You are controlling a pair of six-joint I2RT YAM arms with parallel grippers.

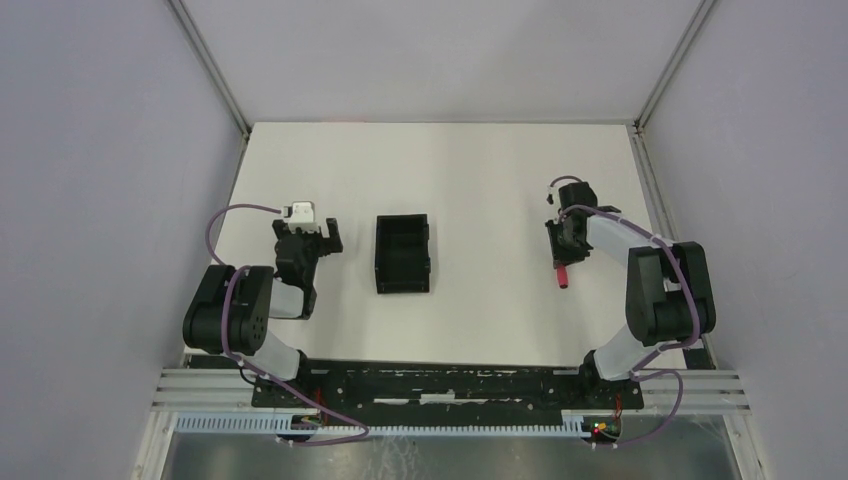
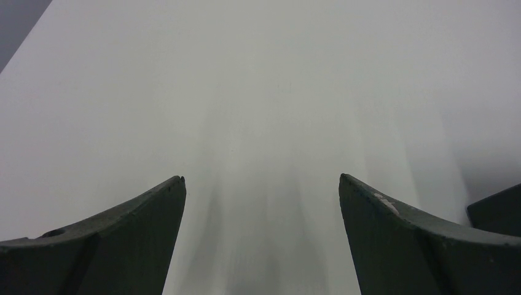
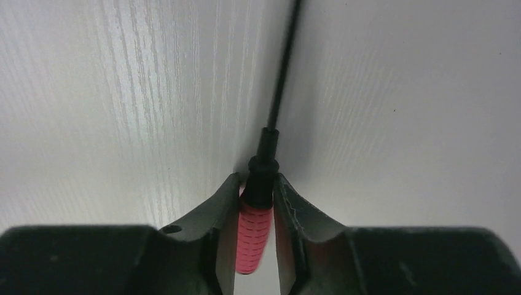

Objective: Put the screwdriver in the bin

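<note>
- The right pincer is clamped on the red handle of the screwdriver, one finger pressed against each side, with the black shaft pointing away over the tabletop.
- The screwdriver is well to the right of the bin, outside it.
- The left pincer, just left of the bin, gapes wide and holds nothing.

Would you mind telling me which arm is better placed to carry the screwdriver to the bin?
Right. The right gripper grips the screwdriver by its red handle; the left gripper stands open and empty beside the bin.
</note>
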